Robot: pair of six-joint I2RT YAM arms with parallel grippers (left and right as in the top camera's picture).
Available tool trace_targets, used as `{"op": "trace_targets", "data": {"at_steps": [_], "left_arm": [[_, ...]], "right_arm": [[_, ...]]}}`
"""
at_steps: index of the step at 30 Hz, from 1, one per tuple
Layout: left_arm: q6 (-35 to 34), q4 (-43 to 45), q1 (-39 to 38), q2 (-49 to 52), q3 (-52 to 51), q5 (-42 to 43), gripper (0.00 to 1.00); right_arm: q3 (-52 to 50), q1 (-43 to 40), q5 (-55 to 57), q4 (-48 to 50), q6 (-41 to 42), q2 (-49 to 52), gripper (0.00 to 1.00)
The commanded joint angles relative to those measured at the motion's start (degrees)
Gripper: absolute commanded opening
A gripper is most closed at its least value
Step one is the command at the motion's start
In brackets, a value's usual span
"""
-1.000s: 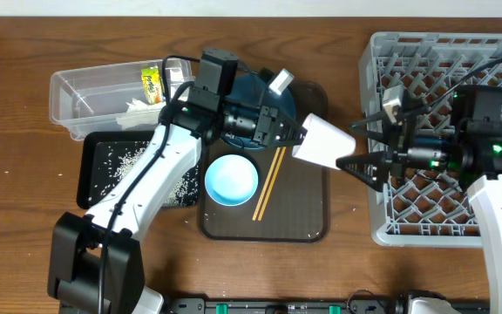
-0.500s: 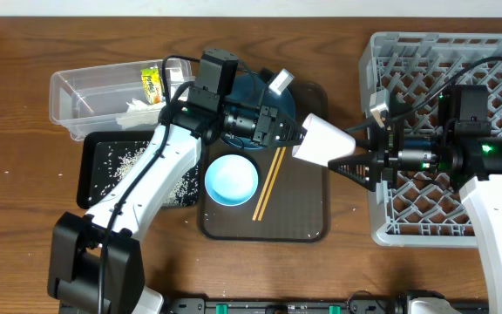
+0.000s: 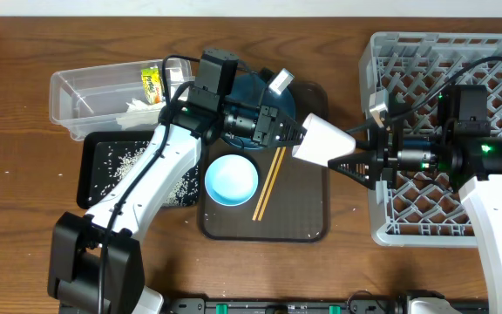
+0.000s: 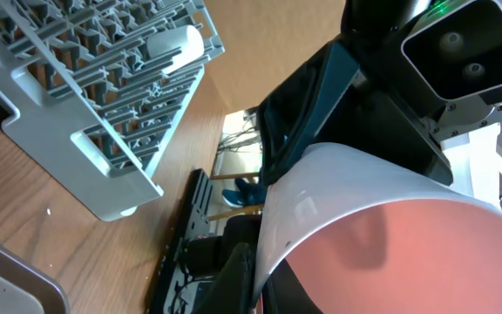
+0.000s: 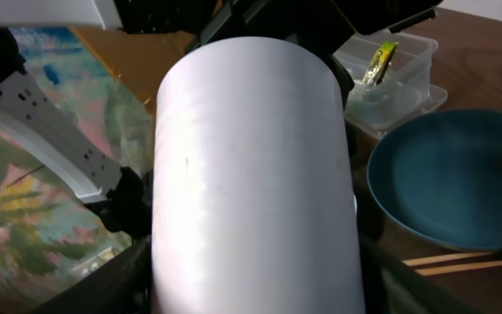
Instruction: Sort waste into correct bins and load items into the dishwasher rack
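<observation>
While the left tool [image 3: 297,138] clasps the pinkish-white cup [image 3: 322,140], the spread right tool [image 3: 346,150] has edged closer

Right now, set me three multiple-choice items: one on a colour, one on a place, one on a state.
1. Colour of the small bowl on the brown tray? A red; B pale blue; C black.
2. Where is the snack wrapper? A in the small bowl; B on the brown tray; C in the clear container.
3. The cup is: A held off the table by the left gripper; B standing on the brown tray; C in the clear container.
Answers: B, overhead shows it light blue; C, it lies within the container's walls; A, the gripper holds its wide end in the air.
</observation>
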Motion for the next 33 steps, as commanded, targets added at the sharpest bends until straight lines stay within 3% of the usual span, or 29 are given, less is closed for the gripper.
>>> {"op": "trace_targets", "data": {"at_steps": [1,3,10,13,17,21,24,27,29,33], "left_arm": [[-0.76,0.37,0.04,0.07,0.31,1.18,0.06],[-0.76,0.50,0.04,0.07,0.31,1.18,0.06],[-0.76,0.48,0.04,0.07,0.31,0.00,0.06],[-0.70,0.28,0.04,0.07,0.31,-3.74,0.17],[1.07,-5.42,0.04,0.07,0.31,-18.16,0.41],[3.98,-16.94,0.24,-0.15,0.31,-37.48,0.49],[5.92,-24.65,1.36,-1.07,0.31,-46.80,0.49],[8.79,-30.60,3.19,-3.72,0.31,-52.28,0.49],[9.70,-33.35,4.48,-6.45,0.31,-55.69,0.49],[9.90,-35.85,5.90,-12.33,0.31,-62.18,0.49]], "right_arm": [[-0.46,0.61,-1.51,-0.04,-0.66,0.07,0.58],[-0.46,0.61,-1.44,-0.04,-0.66,0.07,0.50],[-0.46,0.59,1.40,-0.31,-0.57,0.07,0.49],[-0.46,0.59,5.97,-0.42,1.38,0.07,0.48],[-0.28,0.31,20.59,-0.07,10.03,0.07,0.40],[1.22,-1.16,36.48,-0.26,20.15,0.00,0.34],[4.46,-3.56,46.47,-2.27,24.74,-0.04,0.29],[8.46,-7.15,55.78,-3.58,29.31,-0.04,0.09],[10.84,-10.27,61.81,-3.78,33.00,-0.02,0.02],[14.25,-17.18,68.52,-3.69,37.03,0.68,0.01]]}}
